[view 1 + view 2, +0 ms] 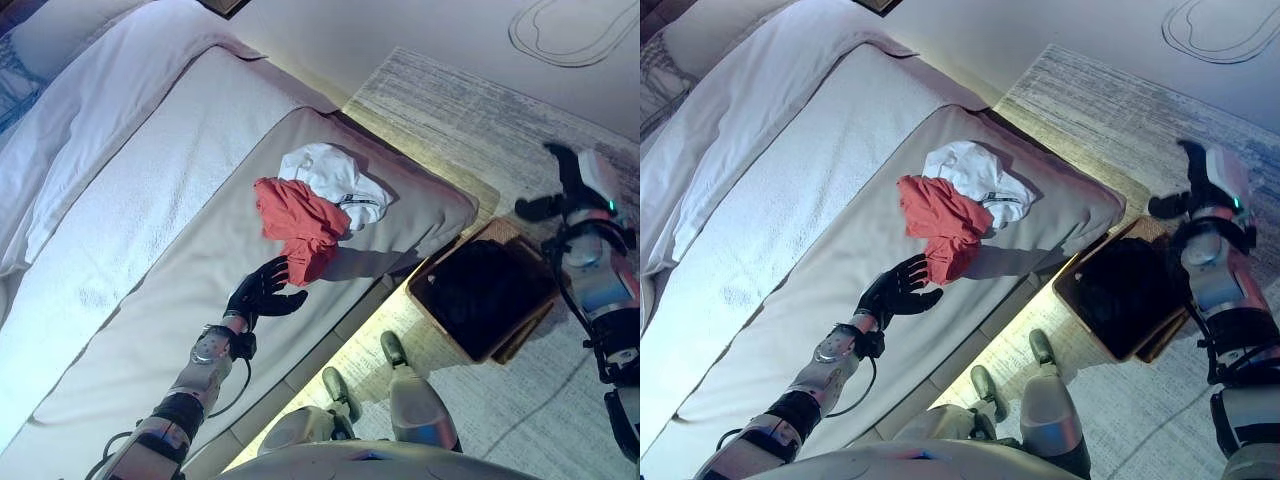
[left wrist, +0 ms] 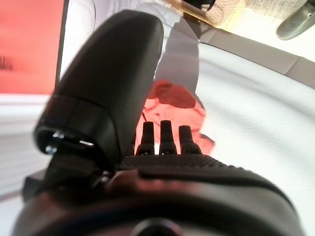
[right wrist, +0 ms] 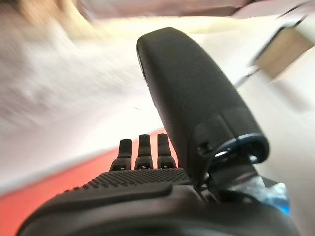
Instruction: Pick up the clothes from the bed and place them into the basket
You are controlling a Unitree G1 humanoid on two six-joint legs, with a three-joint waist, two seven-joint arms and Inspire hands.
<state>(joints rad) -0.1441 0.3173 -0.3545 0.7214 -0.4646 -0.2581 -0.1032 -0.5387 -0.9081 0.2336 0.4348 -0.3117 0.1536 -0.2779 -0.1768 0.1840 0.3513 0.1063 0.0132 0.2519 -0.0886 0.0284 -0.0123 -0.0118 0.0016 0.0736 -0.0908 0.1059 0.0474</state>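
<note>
A red garment (image 1: 298,225) lies crumpled on the grey bed cover (image 1: 180,330), overlapping a white garment (image 1: 335,180) just behind it. My left hand (image 1: 262,291) hovers at the red garment's near edge, fingers spread and straight, holding nothing; the left wrist view shows the red cloth (image 2: 179,105) just past its fingertips (image 2: 162,135). The dark-lined basket (image 1: 485,290) stands on the floor beside the bed's foot corner. My right hand (image 1: 570,180) is raised above and to the right of the basket, fingers straight, empty.
White bedding (image 1: 100,160) and a pillow cover the far side of the bed. A pale patterned rug (image 1: 480,130) lies under the basket and along the bed's side.
</note>
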